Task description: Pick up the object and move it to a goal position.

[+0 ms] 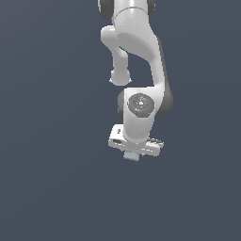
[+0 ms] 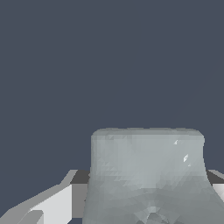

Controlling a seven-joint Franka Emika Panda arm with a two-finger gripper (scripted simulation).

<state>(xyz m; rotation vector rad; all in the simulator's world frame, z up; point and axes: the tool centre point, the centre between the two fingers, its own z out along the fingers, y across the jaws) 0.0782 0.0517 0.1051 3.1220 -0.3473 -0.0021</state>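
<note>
End effector [image 1: 132, 155] closed on object [image 1: 131, 156], lump btwn fingers [image 2: 52, 205], fills lower middle and right of wrist view; arm pointing down.

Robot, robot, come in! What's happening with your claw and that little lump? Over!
Gripper closed around the object. Object sits between the fingers. Nothing in the way.

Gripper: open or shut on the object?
Shut on the object: the fingers flank the lump closely in the wrist view, and it sits under the gripper.
</note>
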